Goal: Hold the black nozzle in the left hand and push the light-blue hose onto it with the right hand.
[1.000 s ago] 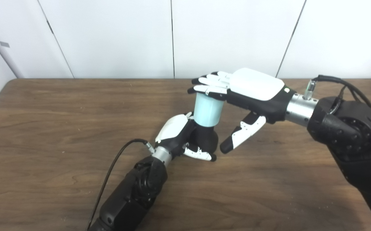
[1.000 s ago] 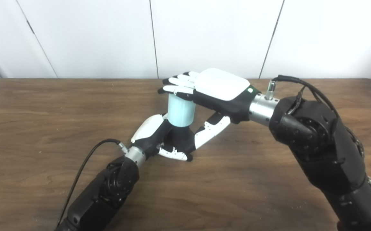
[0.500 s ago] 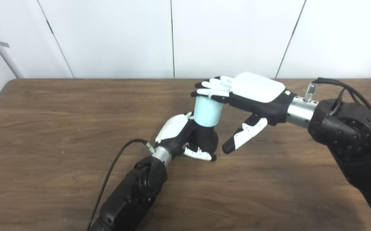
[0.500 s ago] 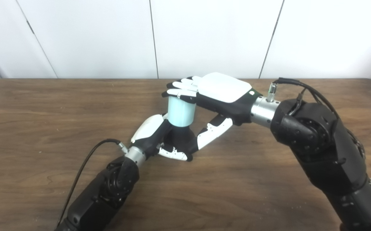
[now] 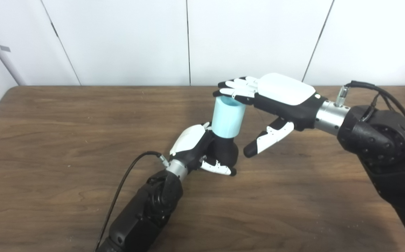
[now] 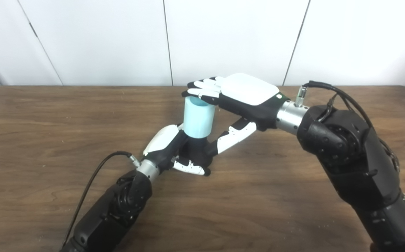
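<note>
My left hand is shut on the black nozzle, holding it upright on the table near the middle. The light-blue hose, a short wide tube, stands on top of the nozzle with its open upper rim showing. My right hand is open and flat, palm down. Its fingertips hover just over the hose's far left rim, and its thumb points down to the right of the nozzle without touching it.
The brown wooden table runs to white wall panels at the back. A black cable loops off my left wrist. My right forearm crosses the right side of the table.
My right hand has shifted slightly toward the wall and to the right, still over the top of the hose, whose open rim now shows. The left hand and nozzle have stayed put.
</note>
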`<state>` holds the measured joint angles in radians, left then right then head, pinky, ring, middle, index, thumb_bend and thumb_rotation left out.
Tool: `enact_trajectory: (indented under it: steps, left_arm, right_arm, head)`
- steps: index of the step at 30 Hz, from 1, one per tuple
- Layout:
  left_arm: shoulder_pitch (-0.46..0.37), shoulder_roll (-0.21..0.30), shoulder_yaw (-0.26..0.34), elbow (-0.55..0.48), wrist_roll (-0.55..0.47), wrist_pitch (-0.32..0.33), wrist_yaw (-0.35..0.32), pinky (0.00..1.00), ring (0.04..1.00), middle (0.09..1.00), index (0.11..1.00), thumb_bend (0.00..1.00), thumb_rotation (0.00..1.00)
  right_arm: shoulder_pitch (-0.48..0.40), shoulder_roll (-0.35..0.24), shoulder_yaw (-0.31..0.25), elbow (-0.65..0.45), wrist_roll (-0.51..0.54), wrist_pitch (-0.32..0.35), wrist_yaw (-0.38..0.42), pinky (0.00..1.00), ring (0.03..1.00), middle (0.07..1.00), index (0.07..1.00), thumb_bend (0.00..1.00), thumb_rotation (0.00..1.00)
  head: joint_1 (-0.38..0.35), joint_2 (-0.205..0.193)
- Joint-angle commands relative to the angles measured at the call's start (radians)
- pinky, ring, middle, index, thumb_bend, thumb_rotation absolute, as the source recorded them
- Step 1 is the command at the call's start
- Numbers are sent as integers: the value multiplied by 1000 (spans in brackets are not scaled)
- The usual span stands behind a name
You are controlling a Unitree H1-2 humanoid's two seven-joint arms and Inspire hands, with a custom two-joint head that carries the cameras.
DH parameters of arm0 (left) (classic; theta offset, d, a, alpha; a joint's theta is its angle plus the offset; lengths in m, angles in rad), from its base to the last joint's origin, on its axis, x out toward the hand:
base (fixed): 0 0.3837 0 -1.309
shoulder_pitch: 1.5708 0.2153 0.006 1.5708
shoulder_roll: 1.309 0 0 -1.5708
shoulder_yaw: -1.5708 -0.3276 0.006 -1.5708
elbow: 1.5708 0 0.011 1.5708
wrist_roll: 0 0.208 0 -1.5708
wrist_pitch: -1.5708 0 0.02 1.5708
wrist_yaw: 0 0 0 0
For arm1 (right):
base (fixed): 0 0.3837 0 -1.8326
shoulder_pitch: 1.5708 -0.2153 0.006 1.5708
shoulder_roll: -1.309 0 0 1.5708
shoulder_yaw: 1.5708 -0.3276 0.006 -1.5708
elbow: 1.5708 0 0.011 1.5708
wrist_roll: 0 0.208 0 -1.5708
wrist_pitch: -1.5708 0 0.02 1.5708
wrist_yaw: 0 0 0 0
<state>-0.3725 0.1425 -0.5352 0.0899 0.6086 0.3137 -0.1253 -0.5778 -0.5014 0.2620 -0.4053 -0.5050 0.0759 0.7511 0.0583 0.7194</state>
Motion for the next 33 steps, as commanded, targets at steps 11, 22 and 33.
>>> enact_trajectory:
  steps: [11,22,33]
  left_arm:
    - [94,28,-53,145,19,98,-115,1000,1000,871,480,520,39]
    - [93,31,-49,144,14,98,-116,1000,1000,871,480,519,39]
    - [95,32,-49,135,16,102,-117,1000,1000,870,480,519,39]
  right_arm:
    - [-34,-8,-33,-9,20,-8,-43,987,1000,1000,962,692,1000]
    - [-12,9,-4,-6,-1,-8,-34,984,1000,1000,961,686,1000]
    - [5,7,24,24,-3,-21,-26,981,1000,1000,960,685,1000]
  head:
    - [1,4]
    - [2,9]
    - [0,11]
